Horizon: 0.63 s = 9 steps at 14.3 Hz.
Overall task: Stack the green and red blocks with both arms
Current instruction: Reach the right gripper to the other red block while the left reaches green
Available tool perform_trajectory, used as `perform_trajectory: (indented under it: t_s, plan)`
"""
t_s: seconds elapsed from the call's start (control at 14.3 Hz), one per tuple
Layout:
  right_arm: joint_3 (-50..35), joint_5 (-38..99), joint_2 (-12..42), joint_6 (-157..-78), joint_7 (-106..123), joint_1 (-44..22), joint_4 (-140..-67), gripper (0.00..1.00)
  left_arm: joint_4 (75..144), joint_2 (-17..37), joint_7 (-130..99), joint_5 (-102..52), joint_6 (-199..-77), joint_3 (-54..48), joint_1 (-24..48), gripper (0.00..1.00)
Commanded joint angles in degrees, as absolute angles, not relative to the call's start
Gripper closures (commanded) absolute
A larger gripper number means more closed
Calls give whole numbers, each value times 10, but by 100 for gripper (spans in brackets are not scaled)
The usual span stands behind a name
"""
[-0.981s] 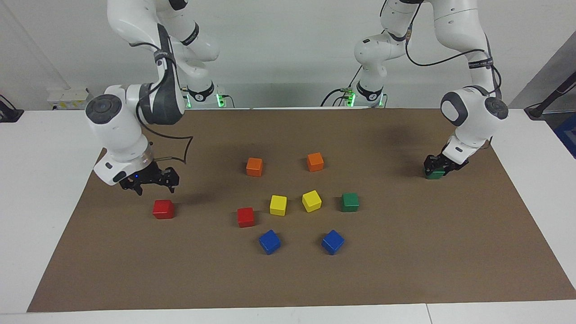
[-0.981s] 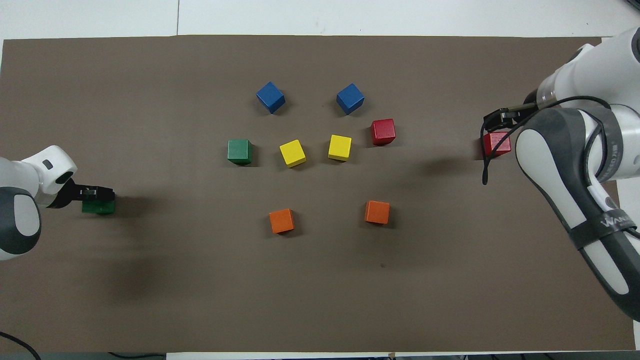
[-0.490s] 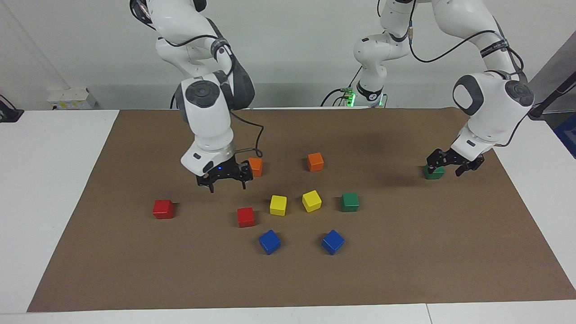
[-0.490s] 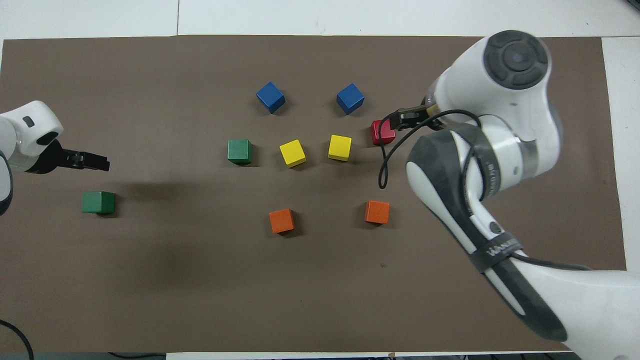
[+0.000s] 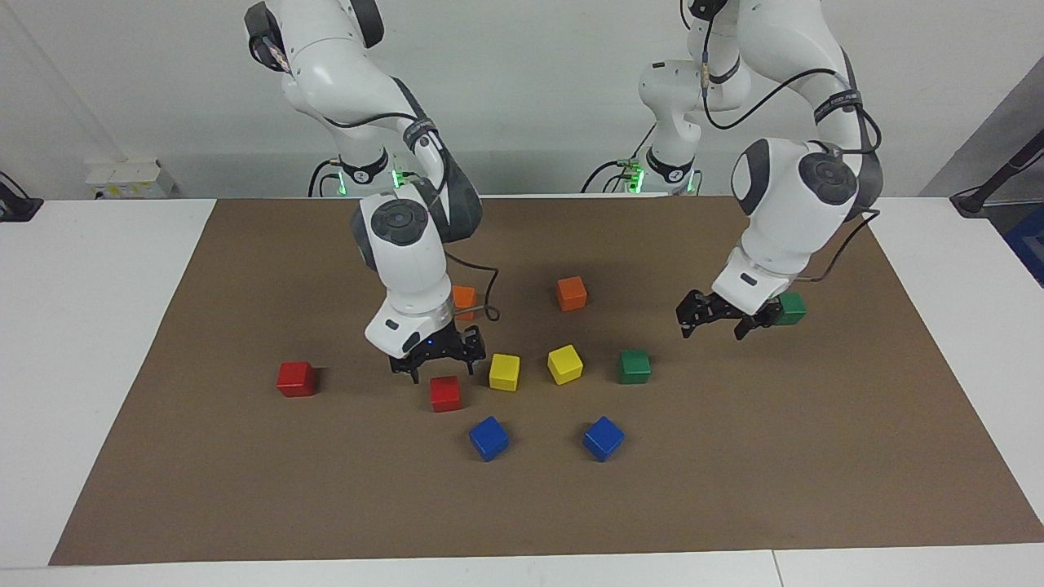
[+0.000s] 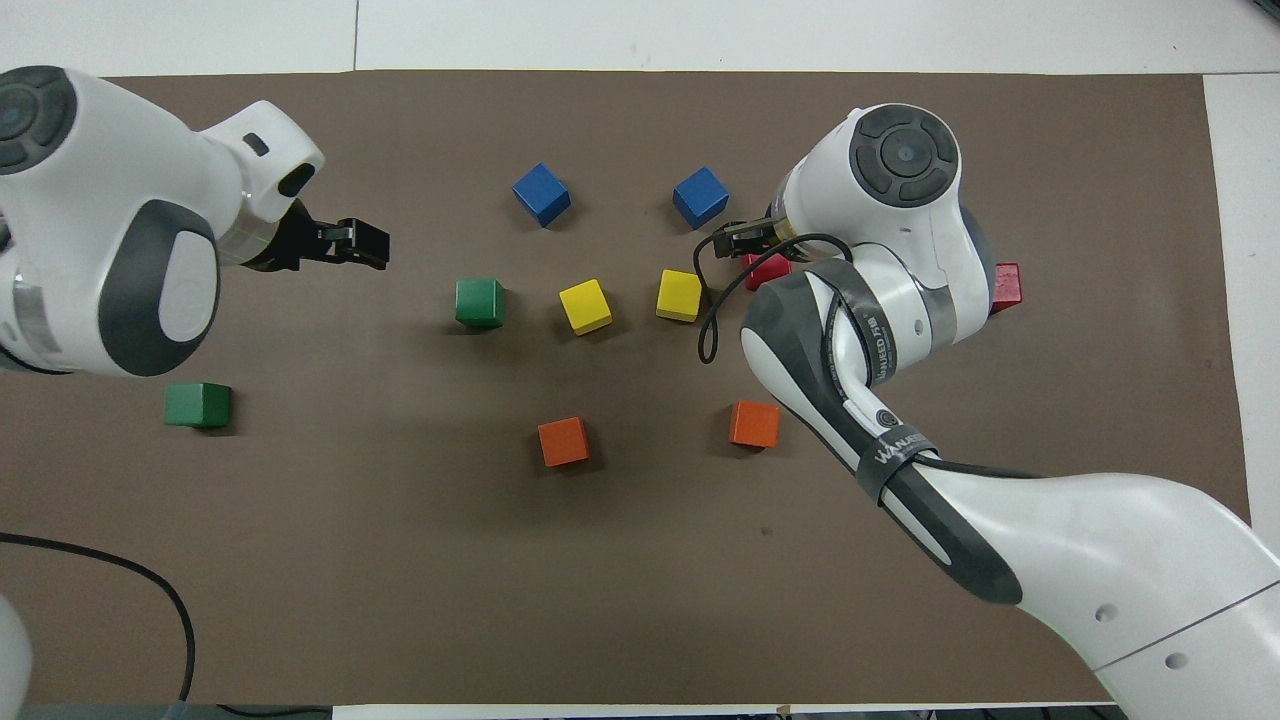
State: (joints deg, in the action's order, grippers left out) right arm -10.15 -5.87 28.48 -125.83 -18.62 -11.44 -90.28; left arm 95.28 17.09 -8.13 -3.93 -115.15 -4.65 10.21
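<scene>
Both empty, spread-fingered end effectors are heading inward: the right end effector [image 5: 436,360] is dropping over the central red wooden cube [image 5: 445,393], while the left end effector [image 5: 719,316] is nearing the central green wooden cube [image 5: 634,366], leaving the edge cubes as stack bases.

Two white robot arms reach down over the table. The right gripper [image 5: 435,359] hangs low at about seven o'clock from the view's centre, fingers spread and pointing down. The left gripper [image 5: 719,318] hangs at about three o'clock, also spread open and empty, its wrist tilted toward the table's middle.
</scene>
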Motion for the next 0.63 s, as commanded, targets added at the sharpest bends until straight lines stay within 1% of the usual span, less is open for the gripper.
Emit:
perform_trajectory:
  t_s: [0.0,0.21,0.35,0.56]
  plan:
    - [-105,-61,306,-1260,-213,-114,-885,0,904,235,-98,-45,-1178,-36,141,0]
    - [-105,-75,312,-1266,-213,-106,-890,0,904,269,-98,-22,-1214,-36,162,0]
    - [-104,-76,314,-1269,-211,-102,-894,0,904,279,-97,-14,-1215,-36,165,0]
    - [-105,-75,321,-1283,-214,-101,-900,0,915,279,-96,11,-1217,-38,173,0]
